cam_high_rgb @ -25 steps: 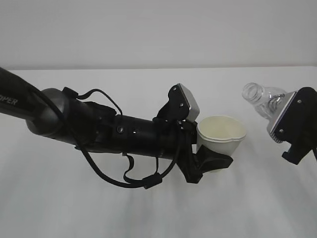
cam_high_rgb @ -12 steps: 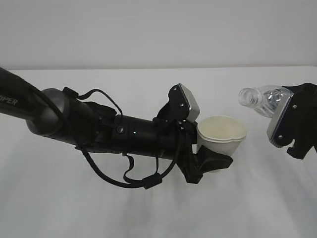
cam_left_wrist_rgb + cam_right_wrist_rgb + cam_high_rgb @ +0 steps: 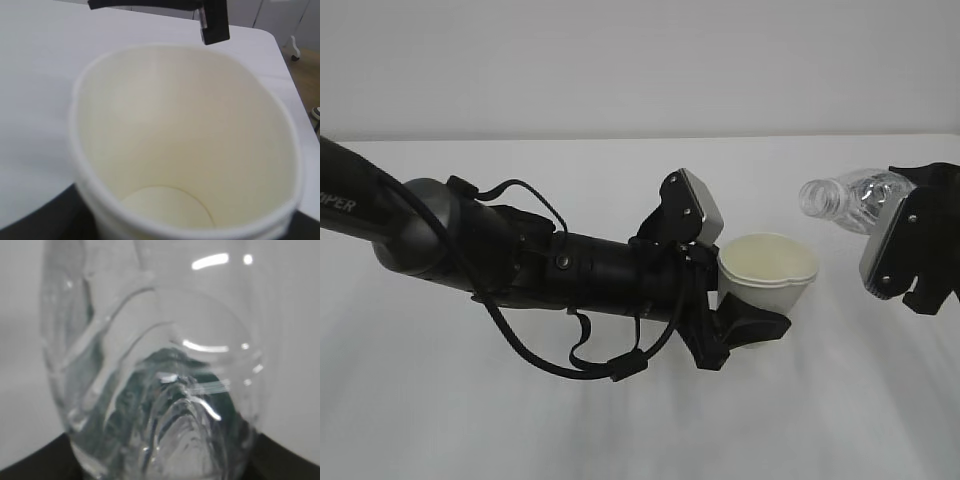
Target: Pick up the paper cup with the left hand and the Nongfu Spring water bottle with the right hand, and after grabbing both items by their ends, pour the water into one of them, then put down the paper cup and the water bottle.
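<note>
1. So, the left hand [image 3: 745, 325], a black arm with cables and a grey-white camera block, has its pincer pinching the small white tapered paper cup [image 3: 767, 275] low down near the base, holding it upright above the white surface [image 3: 820, 420]. The left wrist view looks straight into the cup's pale cream inside, and it looks dry to me.

2. Over on the right, the right hand [image 3: 910, 255] has its pincer clamped on the bottom end of the small clear ribbed plastic bottle [image 3: 850, 198]. That bottle lies tipped nearly level, open threaded neck pointing at the cup but hanging beside the rim, not over it.

3. My guess is the pour is just about to start. I can't really tell how much water sits inside.

4. What could go wrong: with the mouth short of the rim, more tilt would dump water on the surface. The cup's rim already looks squashed oval, so a harder squeeze might buckle it. A slick bottle held by its end could also twist.
</note>
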`<action>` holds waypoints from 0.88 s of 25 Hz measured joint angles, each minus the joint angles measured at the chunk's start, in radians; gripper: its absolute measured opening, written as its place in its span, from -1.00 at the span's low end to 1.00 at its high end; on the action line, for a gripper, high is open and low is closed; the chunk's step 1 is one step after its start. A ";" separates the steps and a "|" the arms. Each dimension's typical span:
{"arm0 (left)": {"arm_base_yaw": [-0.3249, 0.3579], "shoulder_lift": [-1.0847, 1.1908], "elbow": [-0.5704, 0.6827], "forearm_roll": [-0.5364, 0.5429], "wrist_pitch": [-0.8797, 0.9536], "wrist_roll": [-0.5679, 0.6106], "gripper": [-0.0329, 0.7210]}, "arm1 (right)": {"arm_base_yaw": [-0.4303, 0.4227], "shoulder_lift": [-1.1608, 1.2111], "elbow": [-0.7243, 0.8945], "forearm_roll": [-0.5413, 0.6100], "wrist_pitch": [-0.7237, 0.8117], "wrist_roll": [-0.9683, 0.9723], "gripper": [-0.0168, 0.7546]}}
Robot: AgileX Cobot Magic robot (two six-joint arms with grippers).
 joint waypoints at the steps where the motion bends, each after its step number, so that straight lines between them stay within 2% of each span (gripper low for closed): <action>1: 0.000 0.000 0.000 0.000 -0.002 0.000 0.29 | 0.000 0.000 0.000 0.000 -0.003 -0.008 0.11; 22: 0.000 0.002 0.000 0.000 -0.023 0.000 0.29 | 0.000 0.000 0.000 -0.029 -0.050 -0.127 0.11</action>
